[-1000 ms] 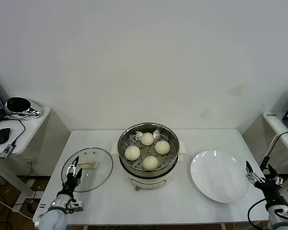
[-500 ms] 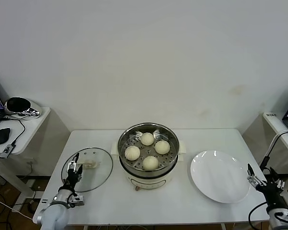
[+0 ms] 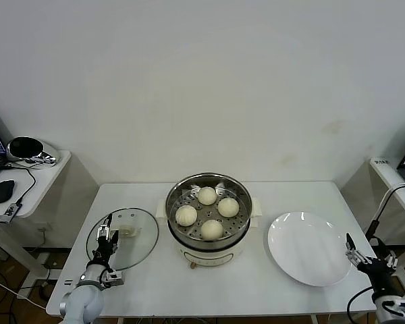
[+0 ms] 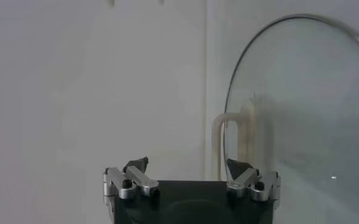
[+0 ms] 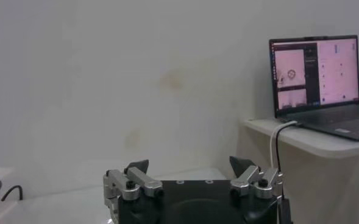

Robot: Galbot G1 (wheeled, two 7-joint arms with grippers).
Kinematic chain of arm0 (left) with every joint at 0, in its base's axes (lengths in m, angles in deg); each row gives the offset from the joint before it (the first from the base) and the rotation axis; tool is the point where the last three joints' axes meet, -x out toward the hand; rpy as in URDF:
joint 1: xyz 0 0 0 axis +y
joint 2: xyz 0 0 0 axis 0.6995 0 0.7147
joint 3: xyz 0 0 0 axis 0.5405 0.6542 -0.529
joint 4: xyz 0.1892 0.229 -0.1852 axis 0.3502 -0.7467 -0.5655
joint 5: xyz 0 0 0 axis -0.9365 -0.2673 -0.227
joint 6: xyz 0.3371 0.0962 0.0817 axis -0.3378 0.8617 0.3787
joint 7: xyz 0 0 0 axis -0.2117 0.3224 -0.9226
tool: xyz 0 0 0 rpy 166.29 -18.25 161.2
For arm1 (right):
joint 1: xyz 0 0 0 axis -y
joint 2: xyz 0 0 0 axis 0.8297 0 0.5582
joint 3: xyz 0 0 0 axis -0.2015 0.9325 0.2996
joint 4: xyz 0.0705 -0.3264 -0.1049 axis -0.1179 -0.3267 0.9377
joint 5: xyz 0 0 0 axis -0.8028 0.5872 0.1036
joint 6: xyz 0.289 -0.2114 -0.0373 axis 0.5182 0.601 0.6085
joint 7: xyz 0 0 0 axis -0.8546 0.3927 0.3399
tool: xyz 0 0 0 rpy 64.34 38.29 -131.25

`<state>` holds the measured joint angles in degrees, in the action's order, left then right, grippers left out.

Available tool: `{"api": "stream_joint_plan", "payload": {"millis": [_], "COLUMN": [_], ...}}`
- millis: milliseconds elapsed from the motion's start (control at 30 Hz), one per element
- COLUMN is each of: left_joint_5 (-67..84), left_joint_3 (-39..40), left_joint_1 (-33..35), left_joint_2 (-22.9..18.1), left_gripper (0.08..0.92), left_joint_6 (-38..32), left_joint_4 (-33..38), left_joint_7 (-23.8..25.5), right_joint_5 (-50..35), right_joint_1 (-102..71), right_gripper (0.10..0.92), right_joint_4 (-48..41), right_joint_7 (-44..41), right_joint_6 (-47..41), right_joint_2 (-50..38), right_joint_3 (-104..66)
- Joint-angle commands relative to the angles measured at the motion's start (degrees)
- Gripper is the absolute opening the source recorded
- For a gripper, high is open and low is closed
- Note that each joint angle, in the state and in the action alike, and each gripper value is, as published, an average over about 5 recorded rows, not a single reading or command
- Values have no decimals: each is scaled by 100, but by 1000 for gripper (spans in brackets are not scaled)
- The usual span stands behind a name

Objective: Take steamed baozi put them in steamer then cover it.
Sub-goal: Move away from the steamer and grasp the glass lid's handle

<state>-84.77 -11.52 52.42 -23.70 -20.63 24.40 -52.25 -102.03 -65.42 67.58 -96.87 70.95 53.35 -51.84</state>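
Note:
Several cream-white baozi (image 3: pixel 212 229) sit on the perforated tray inside the steel steamer (image 3: pixel 182 244) at the table's middle. The clear glass cover (image 3: pixel 136 244) lies flat on the table left of the steamer, its cream handle (image 3: pixel 127 233) on top. My left gripper (image 3: pixel 104 237) stands open over the cover's near left edge; in the left wrist view the left gripper (image 4: pixel 187 165) has the cover's rim (image 4: pixel 231 109) and handle (image 4: pixel 218 137) just beyond its fingers, holding nothing. My right gripper (image 3: pixel 368 256) hangs open and empty off the table's right front corner, also seen as the right gripper (image 5: pixel 189 164) in its wrist view.
An empty white plate (image 3: pixel 309 248) lies right of the steamer. A side table (image 3: pixel 34 181) with a mouse and a shiny object stands at far left. A laptop (image 5: pixel 316 76) sits on a ledge to the right.
My left gripper has crept forward a little along the cover's left edge. My right gripper has sunk slightly lower at the right front corner. Both stay open.

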Motion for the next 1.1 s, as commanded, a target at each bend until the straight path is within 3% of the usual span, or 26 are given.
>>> {"api": "stream_joint_plan", "payload": {"millis": [33,1100], "left_joint_5": [83,183], "left_joint_3": [34,266], "left_joint_1": [-107,-484], "left_joint_2": [-41,-233], "left_gripper": [823,823], "left_joint_6": [300,715], "left_joint_4": [-143,-358], "left_joint_7": [-63,-23], "right_joint_5": [35,130], "right_joint_1": [-4,78], "right_gripper": [823,823], "right_joint_4": [-11,-150], "right_joint_7": [-8,-43], "right_joint_6": [24,77], "right_joint_2": [23,160], "right_joint_3": [32,133]}}
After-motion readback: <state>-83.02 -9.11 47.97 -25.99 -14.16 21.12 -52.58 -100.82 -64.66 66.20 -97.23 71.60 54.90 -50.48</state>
